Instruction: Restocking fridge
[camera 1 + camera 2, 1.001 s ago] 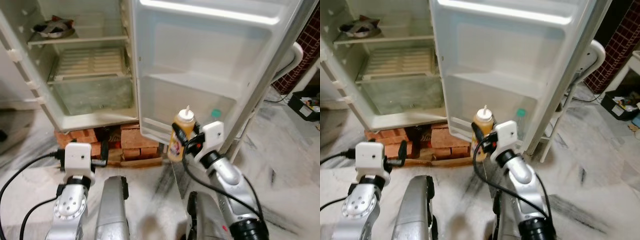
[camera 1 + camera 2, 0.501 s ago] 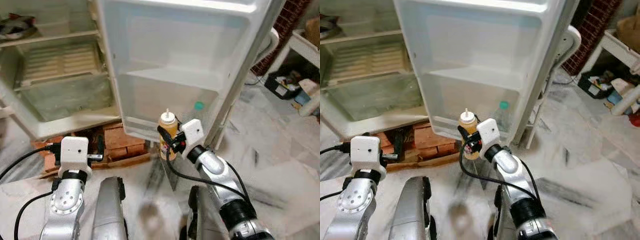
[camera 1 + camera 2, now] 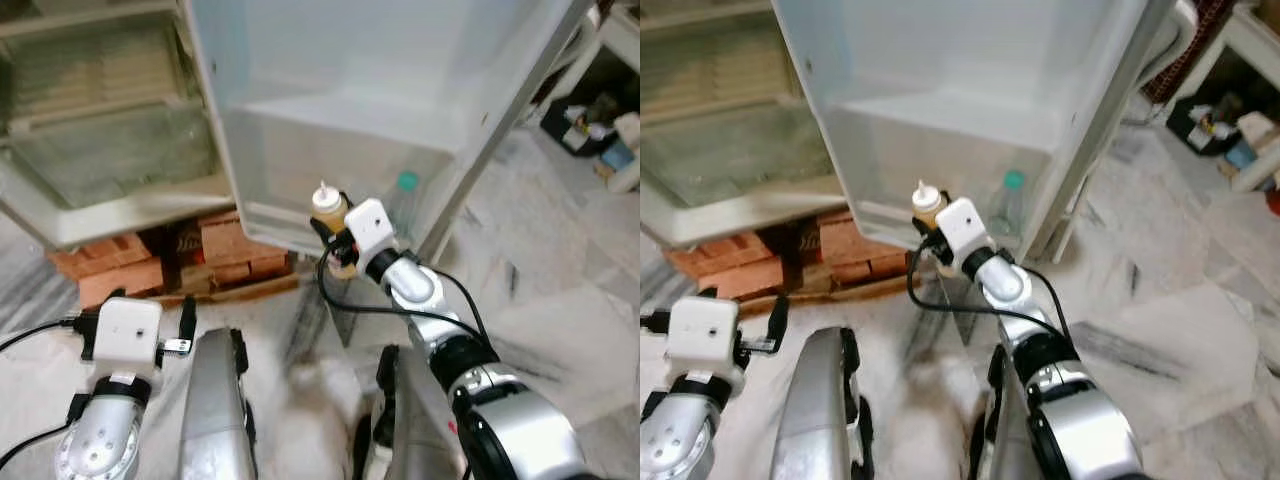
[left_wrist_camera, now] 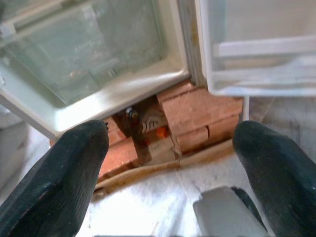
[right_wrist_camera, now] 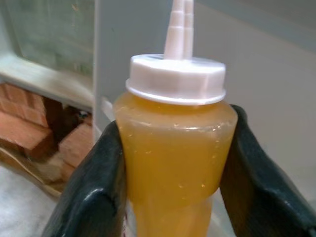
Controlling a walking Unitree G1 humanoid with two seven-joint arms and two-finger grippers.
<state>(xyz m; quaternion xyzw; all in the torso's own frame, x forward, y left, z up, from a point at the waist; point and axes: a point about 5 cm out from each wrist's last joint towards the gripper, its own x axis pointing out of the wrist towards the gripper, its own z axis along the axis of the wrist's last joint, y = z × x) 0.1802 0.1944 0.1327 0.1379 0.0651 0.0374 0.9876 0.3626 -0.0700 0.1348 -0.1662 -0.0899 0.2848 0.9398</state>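
A yellow squeeze bottle (image 5: 175,148) with a white nozzle cap is upright in my right gripper (image 3: 333,238), which is shut on its body below the cap. The bottle (image 3: 327,208) hangs just in front of the lowest shelf of the open white fridge door (image 3: 350,90). Behind that shelf's clear wall stands a clear bottle with a green cap (image 3: 405,186). My left gripper (image 4: 173,136) is open and empty, held low over the floor and facing the fridge's glass crisper drawer (image 4: 94,54).
The fridge body (image 3: 100,150) stands open at the left on red bricks (image 3: 120,272). A dark bin of clutter (image 3: 585,125) sits at the far right on the marble floor (image 3: 560,280). White furniture legs (image 3: 1175,20) stand behind the door.
The view has tilted down and moved nearer the door. My right arm has stretched forward, bringing the yellow bottle up against the door's lowest shelf. The left gripper stays low.
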